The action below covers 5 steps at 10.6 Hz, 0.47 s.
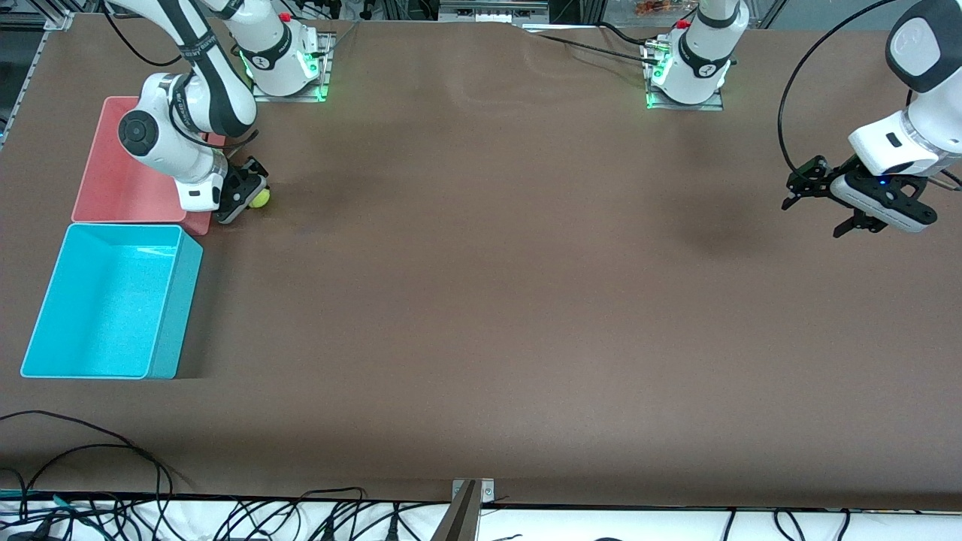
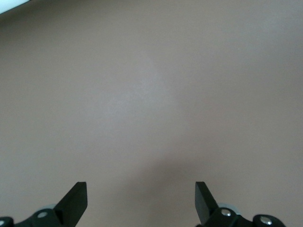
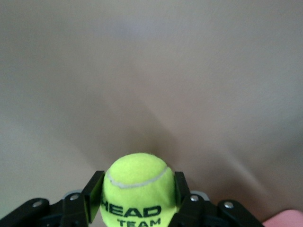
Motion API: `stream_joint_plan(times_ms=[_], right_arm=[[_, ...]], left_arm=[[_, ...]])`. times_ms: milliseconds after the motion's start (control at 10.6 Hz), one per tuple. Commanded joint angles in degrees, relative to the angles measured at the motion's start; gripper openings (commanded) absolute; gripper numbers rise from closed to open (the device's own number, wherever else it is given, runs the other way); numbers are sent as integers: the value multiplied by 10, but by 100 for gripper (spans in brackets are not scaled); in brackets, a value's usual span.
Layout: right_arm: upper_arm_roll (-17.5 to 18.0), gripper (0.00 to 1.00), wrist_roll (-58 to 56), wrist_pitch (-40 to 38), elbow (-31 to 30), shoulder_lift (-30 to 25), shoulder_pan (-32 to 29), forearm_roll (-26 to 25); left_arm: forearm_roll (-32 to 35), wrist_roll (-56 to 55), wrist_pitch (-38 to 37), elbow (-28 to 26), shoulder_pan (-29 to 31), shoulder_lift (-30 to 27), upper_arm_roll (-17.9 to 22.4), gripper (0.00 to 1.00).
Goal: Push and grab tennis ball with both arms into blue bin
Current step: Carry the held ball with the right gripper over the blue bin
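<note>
The tennis ball (image 1: 261, 198) is yellow-green with dark "HEAD TEAM" lettering. It sits between the fingers of my right gripper (image 1: 252, 197), low at the brown table beside the pink-red bin. In the right wrist view the ball (image 3: 137, 182) fills the gap of the right gripper (image 3: 138, 190), with a finger pressed on each side. The blue bin (image 1: 176, 315) stands empty, nearer to the front camera than the pink-red bin. My left gripper (image 1: 815, 216) hangs open and empty over the table at the left arm's end. Its fingers stand wide apart over bare table in the left wrist view (image 2: 141, 196).
The pink-red bin (image 1: 113, 180) lies right beside the ball and touches the blue bin's farther end. The right arm's elbow hangs over it. Cables run along the table edge nearest the front camera.
</note>
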Motion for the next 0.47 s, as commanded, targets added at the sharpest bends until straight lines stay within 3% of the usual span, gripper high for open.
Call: stream_joint_plan(times_ms=[0,189,379], right_arm=[[24,20,0,-71,68,-58,1,10],[24,20,7,-193,177,-55,-1,5],[15,20,-6,-240,244,-49,-15,-4]], left_arm=[[48,-98,-104,74,-11,0,0,100],[53,-130,-151,108,-15,1,-4,100],[88,-182,-228,164,-19,1,-20,100]])
